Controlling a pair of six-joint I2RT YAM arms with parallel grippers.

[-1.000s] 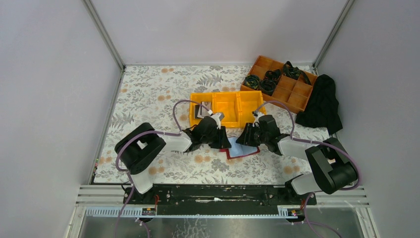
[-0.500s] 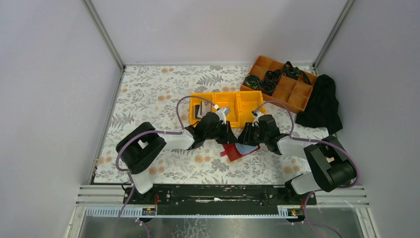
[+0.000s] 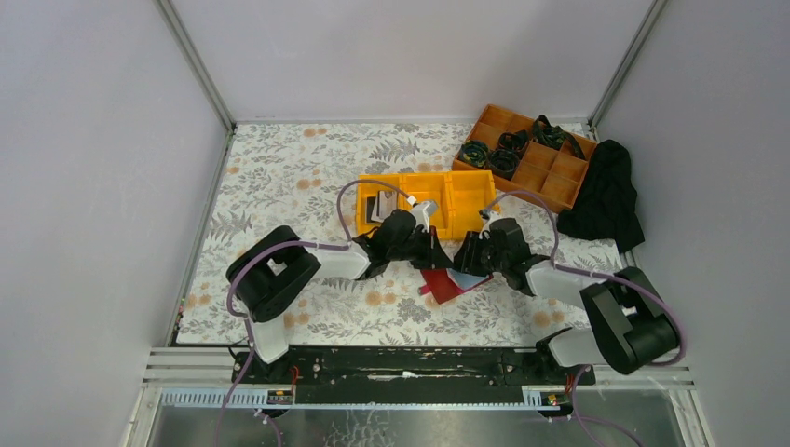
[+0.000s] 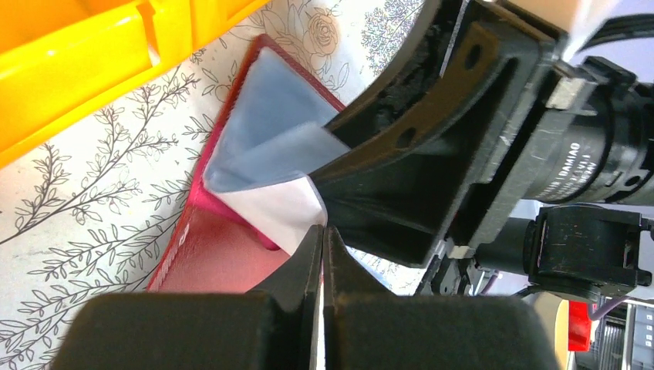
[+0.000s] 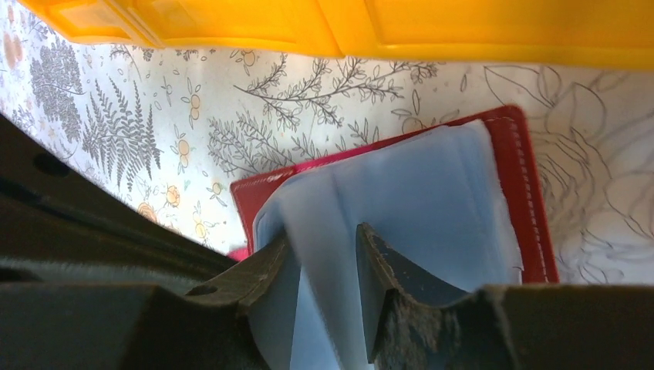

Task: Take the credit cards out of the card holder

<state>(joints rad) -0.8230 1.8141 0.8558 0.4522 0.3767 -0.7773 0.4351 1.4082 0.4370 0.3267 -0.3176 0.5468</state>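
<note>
On the flower-patterned counter (image 3: pixel 279 177), just on the near side of the yellow bin (image 3: pixel 466 193), the red card holder (image 3: pixel 440 284) lies open between the two arms. The right fingers (image 5: pixel 270 270) pinch a raised fold of its blue-grey inner sleeve. The left fingers (image 4: pixel 302 266) are clenched on the pale edge of that sleeve.

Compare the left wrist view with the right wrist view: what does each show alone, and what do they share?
Left wrist only: the pale edge of the sleeve, pinched in the shut left gripper. Right wrist only: a raised fold of the blue-grey sleeve between the fingers of the right gripper. Shared: the red card holder, the yellow bin and the floral table cover.
</note>
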